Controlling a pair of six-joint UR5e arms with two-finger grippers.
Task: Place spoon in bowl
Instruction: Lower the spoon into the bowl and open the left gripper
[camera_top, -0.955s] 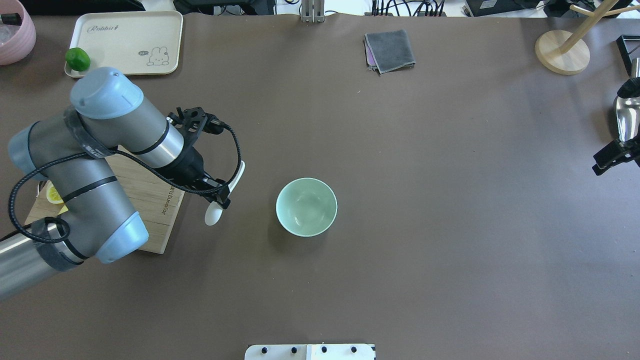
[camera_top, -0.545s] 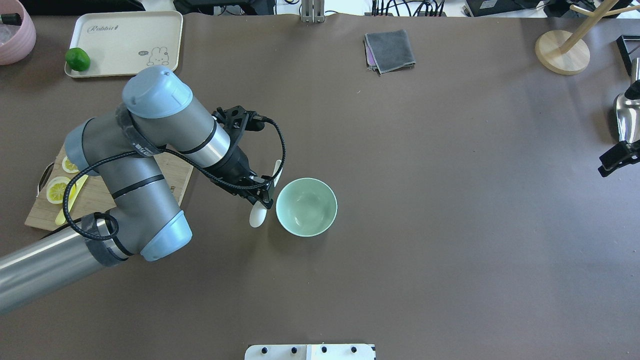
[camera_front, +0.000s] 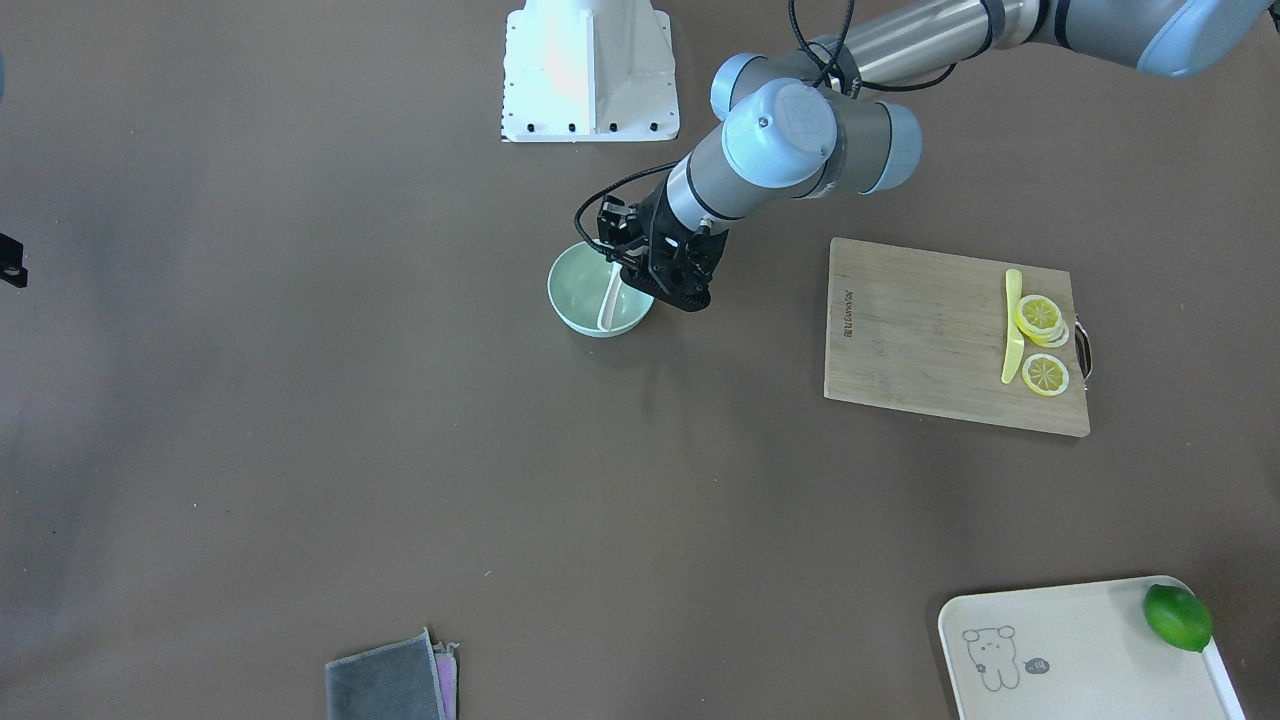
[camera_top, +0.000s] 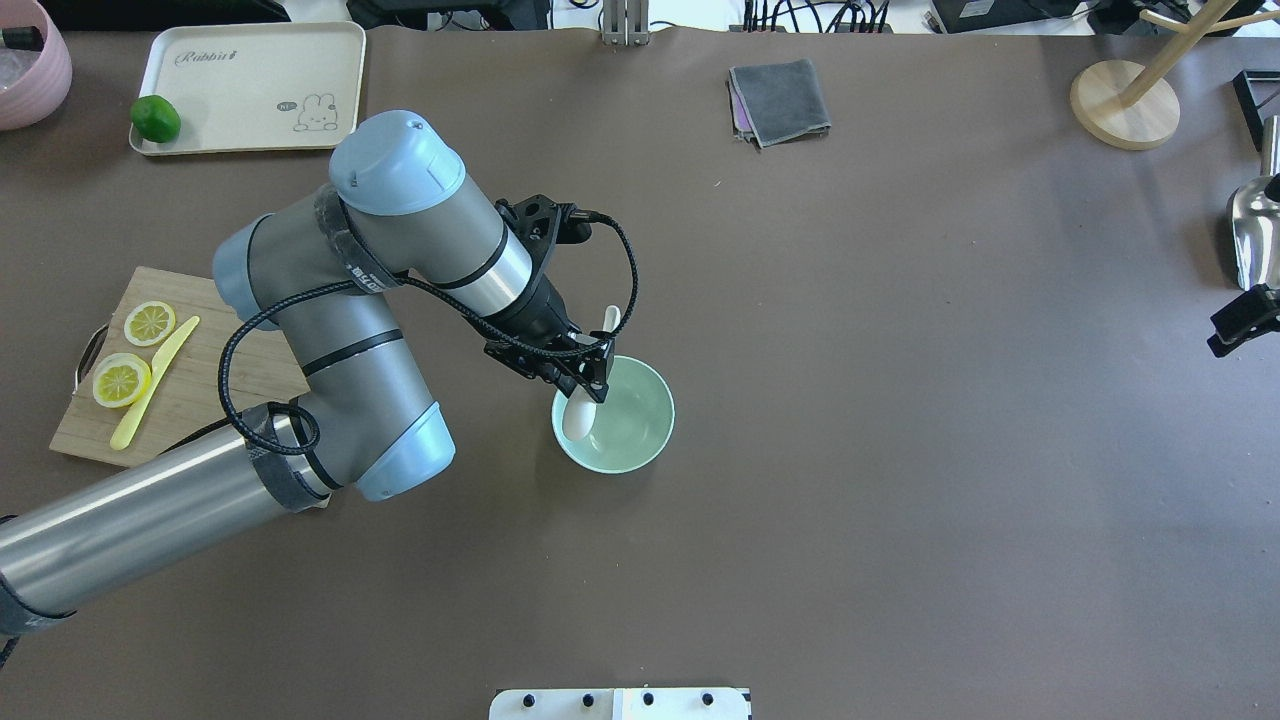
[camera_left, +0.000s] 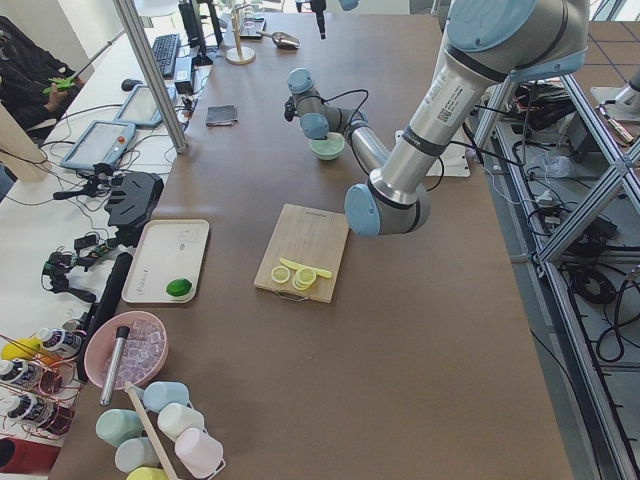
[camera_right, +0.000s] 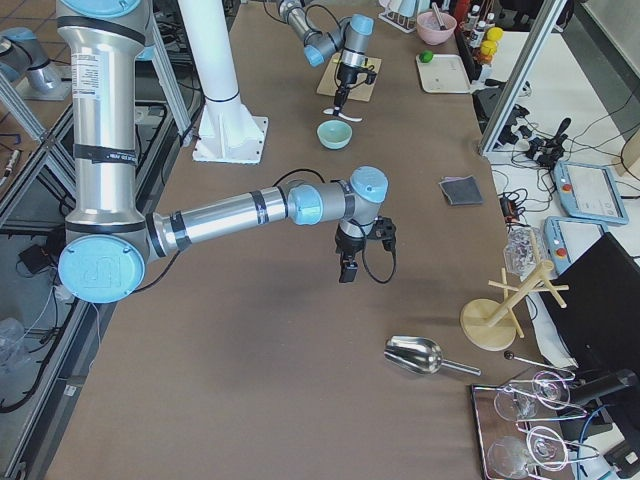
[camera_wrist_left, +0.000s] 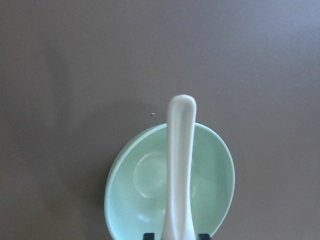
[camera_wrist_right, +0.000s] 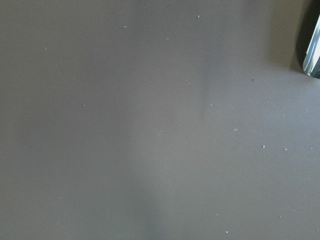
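My left gripper (camera_top: 590, 375) is shut on the white spoon (camera_top: 578, 418), gripping it near the middle. The spoon hangs tilted over the pale mint-green bowl (camera_top: 645, 425), scoop end over the bowl's left part and handle tip pointing away past the rim. The front-facing view shows the spoon (camera_front: 607, 298) within the bowl's (camera_front: 570, 300) outline beside the left gripper (camera_front: 640, 278). In the left wrist view the spoon (camera_wrist_left: 180, 160) runs up the middle above the bowl (camera_wrist_left: 135, 200). Only a black part of my right gripper (camera_top: 1238, 322) shows at the right edge, and its jaws cannot be made out.
A wooden cutting board (camera_top: 200, 385) with lemon slices and a yellow knife (camera_top: 152, 385) lies left. A cream tray (camera_top: 250, 90) with a lime sits far left. A grey cloth (camera_top: 780, 100), a wooden stand (camera_top: 1125, 105) and a metal scoop (camera_top: 1252, 235) are further off.
My left arm has swung right with the spoon, from beside the cutting board to over the bowl. The right gripper has drifted slightly toward the table's edge.
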